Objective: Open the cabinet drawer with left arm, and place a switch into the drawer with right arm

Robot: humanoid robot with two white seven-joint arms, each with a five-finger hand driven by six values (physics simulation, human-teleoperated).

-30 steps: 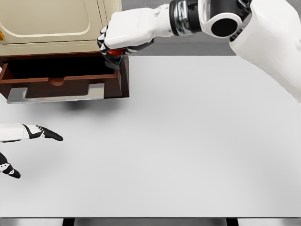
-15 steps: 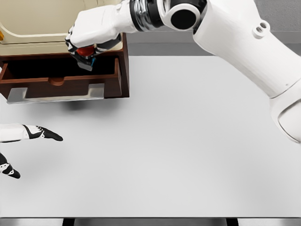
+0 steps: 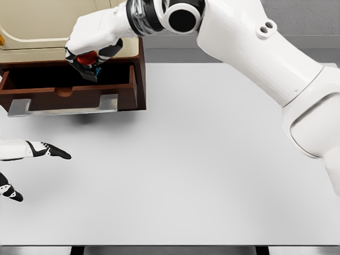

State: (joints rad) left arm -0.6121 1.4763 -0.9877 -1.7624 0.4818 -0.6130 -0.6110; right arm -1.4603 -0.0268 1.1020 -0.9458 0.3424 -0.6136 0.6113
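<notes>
The drawer (image 3: 71,87) of the cream cabinet (image 3: 53,24) is seen pulled out toward the camera, at the far left corner of the white table (image 3: 212,170). Its walls are dark brown wood, its interior lies in shadow, and a flat grey handle (image 3: 61,105) runs along its front, which overhangs the table and casts a shadow on it.

The right arm (image 3: 255,48) is stretched from the picture's right edge across the far side of the table to the drawer. The right hand (image 3: 90,40) is positioned above the open drawer cavity, in front of the lower edge of the cabinet face. Its fingers (image 3: 106,51) are curled downward around the switch (image 3: 87,62), which is held clamped beneath the palm. The switch is seen as a red rounded part with a dark body and a small blue edge below it. It is located over the middle of the drawer opening, level with the top of the drawer walls; whether it touches any part of the drawer cannot be told.

The left hand (image 3: 29,159) is found at the picture's left edge, nearer the camera than the drawer and well apart from its handle. Only part of it is in view. Two black-tipped fingers are extended and spread, one pointing right and one lower down, and nothing is held.
</notes>
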